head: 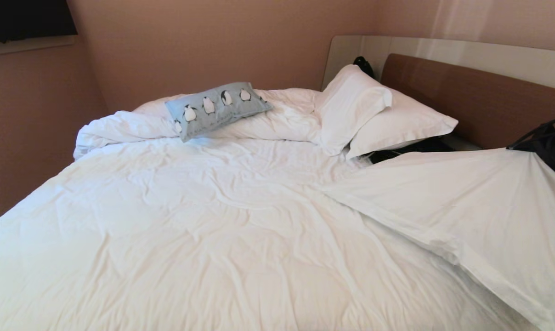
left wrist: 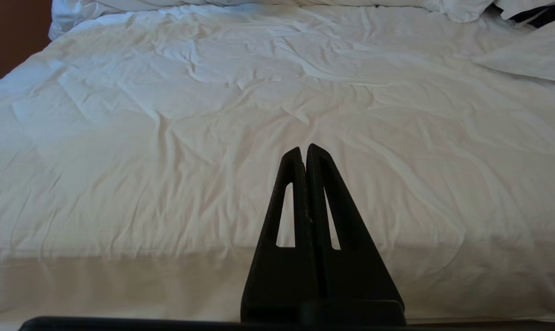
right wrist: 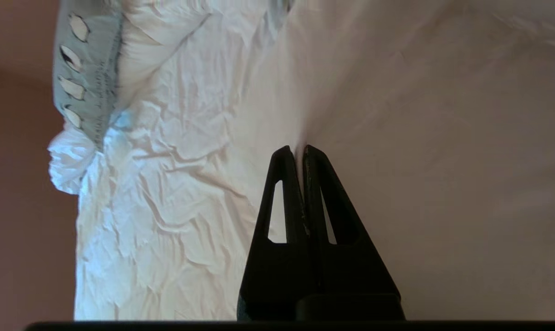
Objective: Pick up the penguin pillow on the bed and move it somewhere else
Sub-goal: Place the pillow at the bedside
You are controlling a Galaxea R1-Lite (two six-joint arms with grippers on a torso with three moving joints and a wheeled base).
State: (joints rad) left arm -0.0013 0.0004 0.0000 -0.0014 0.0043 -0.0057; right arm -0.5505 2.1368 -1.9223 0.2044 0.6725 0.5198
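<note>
Right pincer (right wrist: pixel 296 151) pinching white pillow, penguin pillow (head: pixel 218 108) far.

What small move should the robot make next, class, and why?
Probably open the right gripper and let go of the white pillow it has pinched and pulled taut. The penguin pillow lies untouched across the bed, far from it.

Walls (head: pixel 204 41): plain pinkish-tan, meeting in a corner at upper left of the head view.
Ledge (head: pixel 27 46): pale strip, upper left, below a dark panel (head: pixel 25 16).
Black object (head: pixel 364 65): small, upper right, behind the pillows; identity unclear.
</note>
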